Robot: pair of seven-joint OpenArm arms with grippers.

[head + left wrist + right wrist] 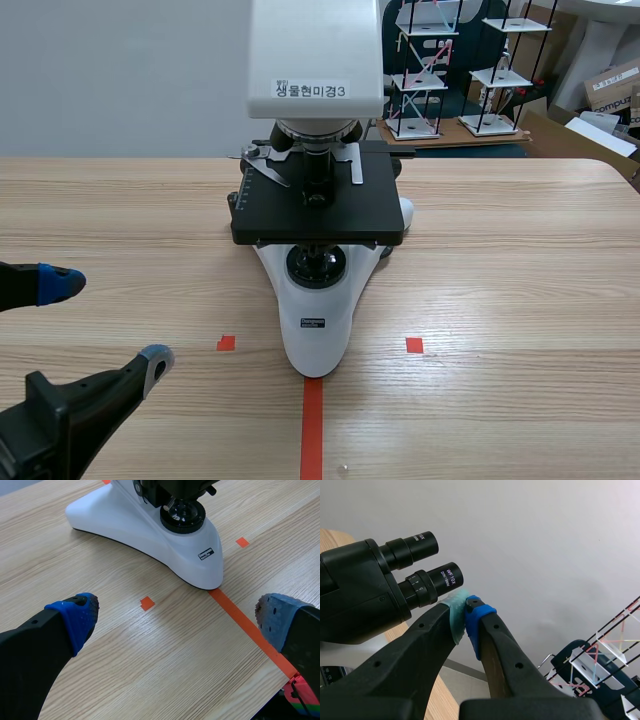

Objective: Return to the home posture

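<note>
Two-sided checking, beginning at the left gripper (177, 615): hovering low over the pale wood-grain table (150, 680), blue-padded fingers (75, 615) standing well apart and gripping nothing, sitting near the rounded foot of the white-and-black laboratory microscope (150, 535) and beside the orange-red tape line (245, 625). Moving on to the right gripper (465, 614): raised high, pads pressing together on nothing, lying just beside, possibly touching, the nearer black binocular eyepiece (442, 575).

Judging the risk: pulling the right gripper toward home on a sideways or downward path, likely catching that eyepiece or the black housing (355, 595) behind it, twisting the tube or rocking the whole microscope. Swinging the left gripper inward with fingers spread, possibly clipping the white foot. Lifting clear first and only then retreating, seemingly the safer order.

Comparing views: finding the right gripper and the eyepieces only in the right wrist view, seeing neither in the scene view. Getting the flat black stage (320, 210) and the left gripper's place beside the whole instrument from the scene view alone.
</note>
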